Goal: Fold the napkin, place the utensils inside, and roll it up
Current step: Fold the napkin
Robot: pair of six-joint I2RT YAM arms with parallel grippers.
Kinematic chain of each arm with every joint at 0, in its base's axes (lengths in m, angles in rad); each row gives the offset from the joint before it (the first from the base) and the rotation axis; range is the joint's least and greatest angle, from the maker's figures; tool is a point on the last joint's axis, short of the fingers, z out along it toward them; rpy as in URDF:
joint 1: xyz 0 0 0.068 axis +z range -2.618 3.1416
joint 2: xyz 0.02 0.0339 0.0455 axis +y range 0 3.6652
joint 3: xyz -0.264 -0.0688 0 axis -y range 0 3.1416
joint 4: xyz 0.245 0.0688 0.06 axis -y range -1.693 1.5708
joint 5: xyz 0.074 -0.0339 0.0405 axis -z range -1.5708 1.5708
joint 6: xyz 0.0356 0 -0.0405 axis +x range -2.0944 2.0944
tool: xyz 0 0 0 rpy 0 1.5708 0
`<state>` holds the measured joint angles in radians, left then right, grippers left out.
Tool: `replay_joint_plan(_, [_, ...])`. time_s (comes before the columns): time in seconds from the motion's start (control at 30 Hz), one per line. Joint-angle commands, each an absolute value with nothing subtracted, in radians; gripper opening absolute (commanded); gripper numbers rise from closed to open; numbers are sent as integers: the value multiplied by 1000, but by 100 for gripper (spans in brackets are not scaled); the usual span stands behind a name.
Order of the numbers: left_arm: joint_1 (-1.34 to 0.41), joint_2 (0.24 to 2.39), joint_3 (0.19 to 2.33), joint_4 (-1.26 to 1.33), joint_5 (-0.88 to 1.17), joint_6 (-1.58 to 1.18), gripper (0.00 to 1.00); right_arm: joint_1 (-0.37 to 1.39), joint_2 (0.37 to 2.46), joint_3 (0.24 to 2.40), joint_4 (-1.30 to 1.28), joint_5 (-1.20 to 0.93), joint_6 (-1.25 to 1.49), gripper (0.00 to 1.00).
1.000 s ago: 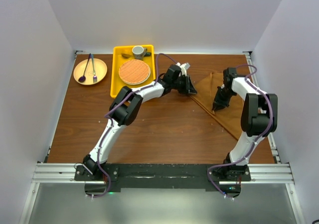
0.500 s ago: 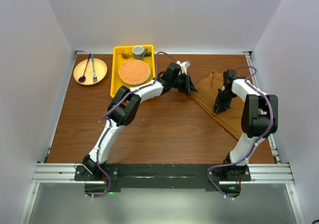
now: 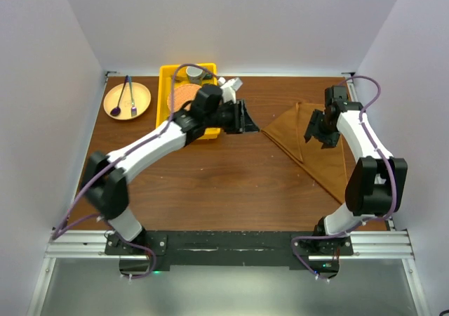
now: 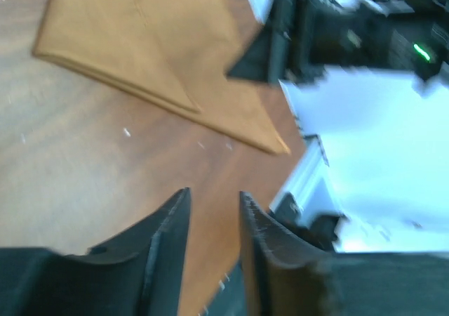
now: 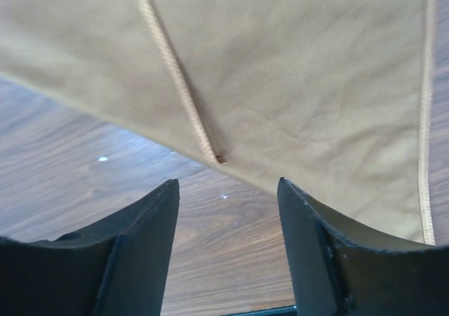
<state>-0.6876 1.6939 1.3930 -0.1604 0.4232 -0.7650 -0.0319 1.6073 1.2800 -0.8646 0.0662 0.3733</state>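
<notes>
The rust-brown napkin (image 3: 303, 139) lies folded into a triangle on the right of the table. It also shows in the left wrist view (image 4: 147, 45) and the right wrist view (image 5: 295, 77). My left gripper (image 3: 250, 120) hovers just left of the napkin's left corner, jaws a little apart and empty (image 4: 214, 202). My right gripper (image 3: 317, 130) is above the napkin's middle, open and empty (image 5: 228, 187), over the folded edge. The cream spoon is not visible in any view.
A yellow tray (image 3: 163, 116) at the back left holds a cup (image 3: 196, 71) and the orange woven mat (image 3: 183, 95), partly hidden by my left arm. A round yellow plate (image 3: 141, 98) with a purple spoon and dark fork sits further left.
My left arm has pulled back left from the napkin's corner, toward the tray. My right gripper has shifted slightly toward the back right over the napkin.
</notes>
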Motion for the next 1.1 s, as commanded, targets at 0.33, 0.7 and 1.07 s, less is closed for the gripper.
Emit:
replay_joint_plan(0.33, [-692, 1152, 1169, -497, 462, -592, 53, -254, 1369, 1044, -928, 112, 707, 68])
replay_joint_plan(0.7, [-738, 1086, 1219, -681, 321, -470, 53, -535, 1147, 842, -942, 250, 839, 57])
replay_joint_plan(1.07, [-821, 1177, 1334, -787, 170, -403, 53, -594, 1123, 701, -913, 324, 879, 53])
